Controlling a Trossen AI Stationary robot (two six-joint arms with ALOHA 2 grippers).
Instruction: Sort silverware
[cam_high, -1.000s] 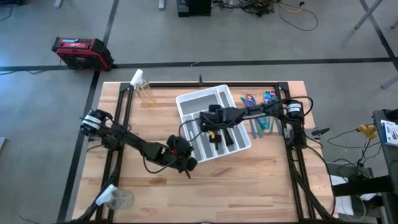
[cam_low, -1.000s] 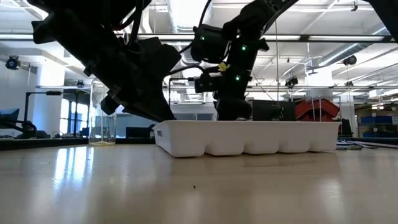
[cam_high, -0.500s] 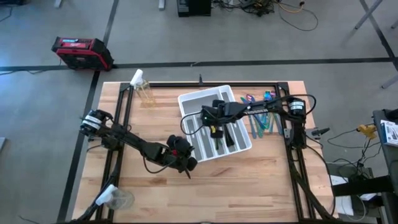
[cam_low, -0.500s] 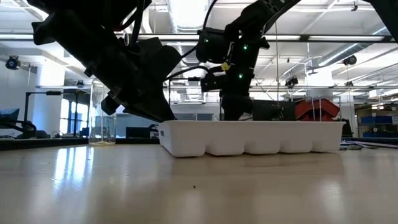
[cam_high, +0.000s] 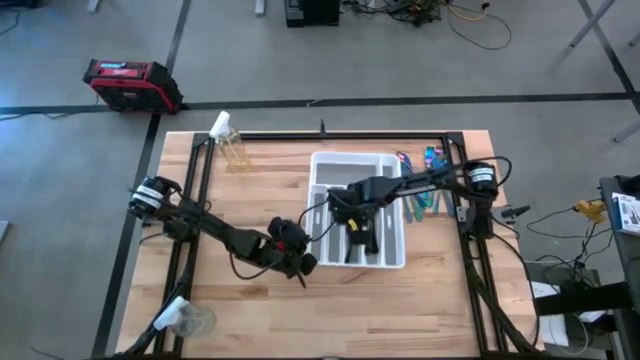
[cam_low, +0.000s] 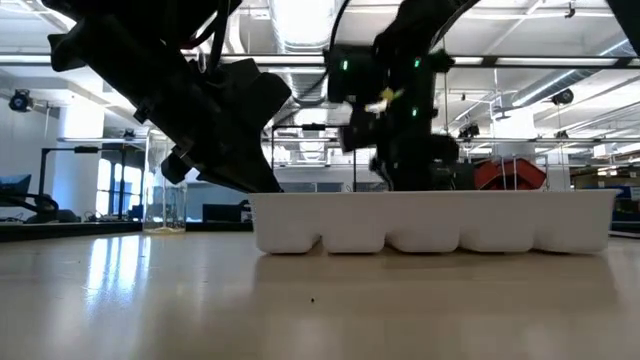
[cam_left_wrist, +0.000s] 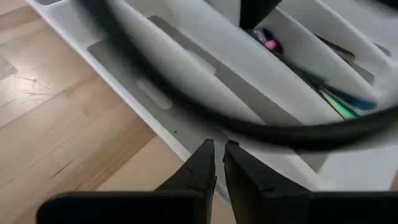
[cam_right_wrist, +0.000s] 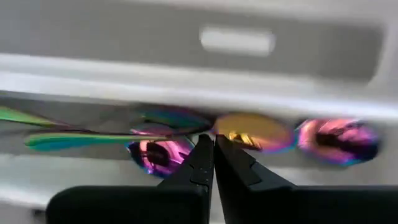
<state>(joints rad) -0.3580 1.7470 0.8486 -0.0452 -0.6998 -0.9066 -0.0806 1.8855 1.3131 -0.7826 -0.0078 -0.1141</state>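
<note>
The white compartmented tray (cam_high: 390, 170) lies square on the wooden table, also seen in the low view (cam_low: 430, 222). Iridescent silverware lies in its compartments: spoons (cam_right_wrist: 252, 132) and slim pieces (cam_left_wrist: 339, 102). More silverware (cam_high: 424, 198) lies loose on the table right of the tray. My right gripper (cam_high: 352, 228) is shut and reaches down into a middle compartment, just over the spoons (cam_right_wrist: 212, 149). My left gripper (cam_high: 301, 263) is shut, low at the tray's near left corner, its tips by the tray's outer wall (cam_left_wrist: 217, 155). My right gripper's shut fingers (cam_right_wrist: 202, 158) come from above into the compartment that holds the spoon bowls (cam_right_wrist: 158, 152). The fingers themselves hide their tips, so I cannot tell whether they press the tray's floor, a wall or a spoon. My left gripper's shut fingers (cam_left_wrist: 202, 163) stand at the tray's outer wall (cam_left_wrist: 186, 134); whether they touch it I cannot tell.
A spray bottle (cam_high: 226, 139) stands at the table's far left. A second clear spray bottle lies at the near left corner. A black cable (cam_left_wrist: 205, 112) hangs across the left wrist view. Bare wood (cam_high: 400, 300) lies between the tray and the near edge.
The tray has turned from slanted to square with the table's edges and slid toward the right and near edges, its near left corner staying almost in place. My right gripper, shut inside the tray, has gone with it toward the near edge.
</note>
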